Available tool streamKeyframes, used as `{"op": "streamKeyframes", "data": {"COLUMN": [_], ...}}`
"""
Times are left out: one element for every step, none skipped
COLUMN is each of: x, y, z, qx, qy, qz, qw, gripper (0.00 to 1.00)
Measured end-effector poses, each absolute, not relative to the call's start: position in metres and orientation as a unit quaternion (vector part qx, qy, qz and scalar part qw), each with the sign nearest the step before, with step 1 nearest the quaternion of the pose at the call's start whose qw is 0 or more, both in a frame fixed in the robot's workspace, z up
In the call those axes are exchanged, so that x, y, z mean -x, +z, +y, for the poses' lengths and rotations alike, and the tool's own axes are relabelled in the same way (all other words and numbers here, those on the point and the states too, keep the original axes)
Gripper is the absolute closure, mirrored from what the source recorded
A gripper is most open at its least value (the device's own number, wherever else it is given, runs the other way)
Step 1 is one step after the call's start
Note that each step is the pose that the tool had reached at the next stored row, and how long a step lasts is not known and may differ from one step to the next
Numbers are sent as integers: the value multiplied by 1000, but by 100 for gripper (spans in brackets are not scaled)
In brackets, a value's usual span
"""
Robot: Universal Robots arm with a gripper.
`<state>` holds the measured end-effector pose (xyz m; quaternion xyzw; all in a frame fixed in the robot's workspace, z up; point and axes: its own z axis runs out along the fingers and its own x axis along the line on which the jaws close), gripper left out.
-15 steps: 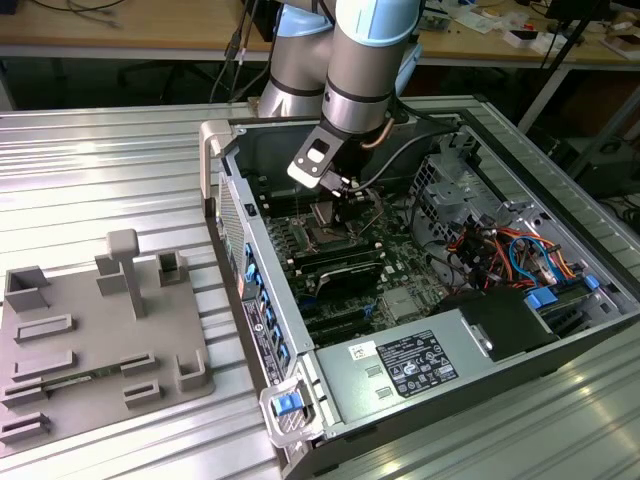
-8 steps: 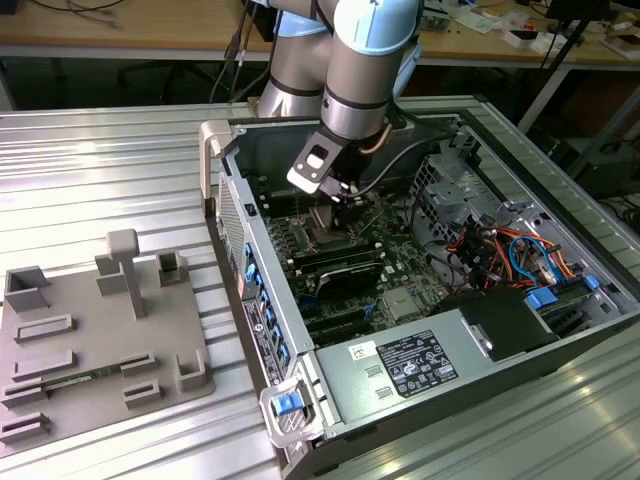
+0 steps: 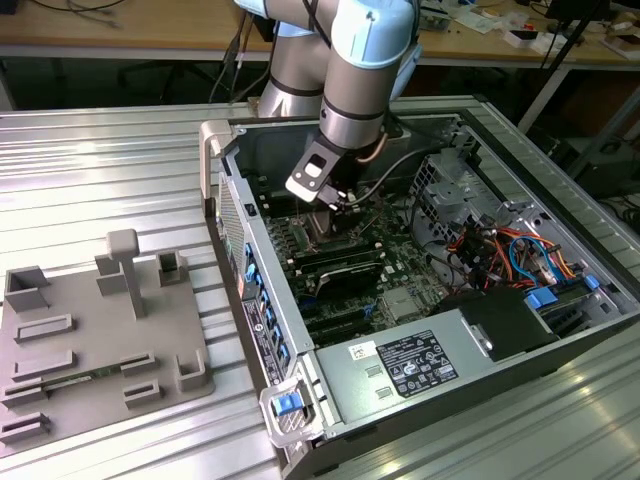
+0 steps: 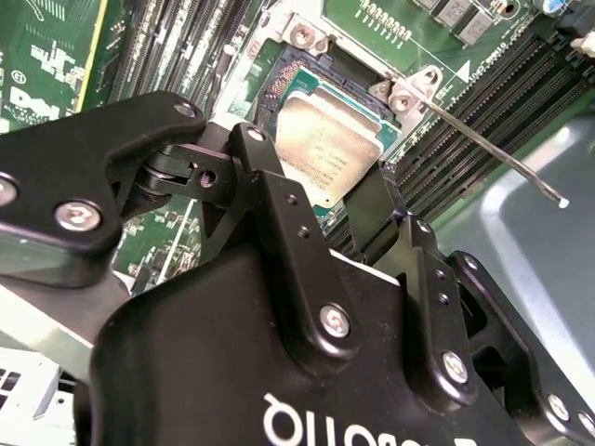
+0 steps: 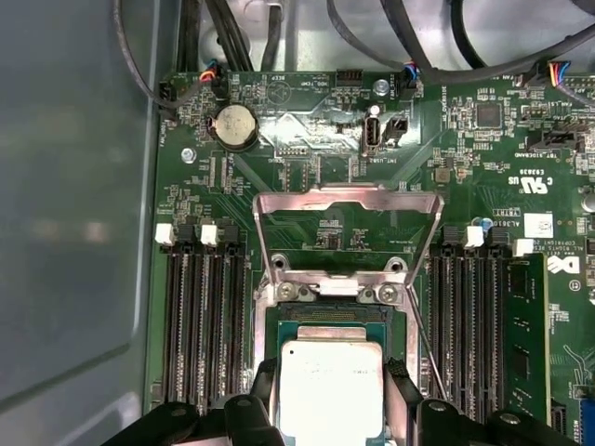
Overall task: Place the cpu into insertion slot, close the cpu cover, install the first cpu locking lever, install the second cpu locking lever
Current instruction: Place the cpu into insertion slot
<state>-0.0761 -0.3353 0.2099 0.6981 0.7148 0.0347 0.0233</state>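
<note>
Looks like step one of four, right at the tail end: setting the cpu (image 5: 330, 401) into the slot (image 5: 325, 316). Has it just above the slot, not yet down inside the rim, judging from both wrist views. Clamps it with the gripper (image 5: 331, 379) closed down to cpu width, one finger (image 4: 249, 149) on each of two opposite edges, nothing else in hand. Hasn't touched the cover (image 5: 349, 197) yet: swung open on its hinge, clear of the slot, over the board (image 5: 307, 167). Same for the lever (image 4: 483, 144), sticking up free beside the slot. Calls for a gentle, straight set-down, no sideways drag, to avoid skewing the cpu on the contacts. Pose-wise: reaches down into the open case (image 3: 232, 215) with the arm (image 3: 350, 90), wrist pointing nearly straight down at the board.
</note>
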Motion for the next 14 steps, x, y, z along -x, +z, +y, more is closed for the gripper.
{"op": "streamKeyframes", "data": {"x": [76,76,76,76,75,75,75,75,75,75,75,75,75,75], "y": [209,208,208,208,208,207,206,205,204,203,203,203,203,203], "z": [-335,-335,-336,-335,-335,-335,-335,-335,-335,-335,-335,-335,-335,-335], "qx": [-698,-700,-701,-701,-701,-701,-701,-701,-701,-701,-701,-701,-701,-701], "qy": [34,33,33,33,33,33,33,32,32,30,26,25,24,24], "qz": [715,713,712,712,712,712,712,712,712,712,712,712,712,712], "qw": [23,22,22,22,22,22,23,23,23,25,29,30,31,31], "gripper": [45,45,45,45,45,45,45,45,45,45,45,45,45,45]}}
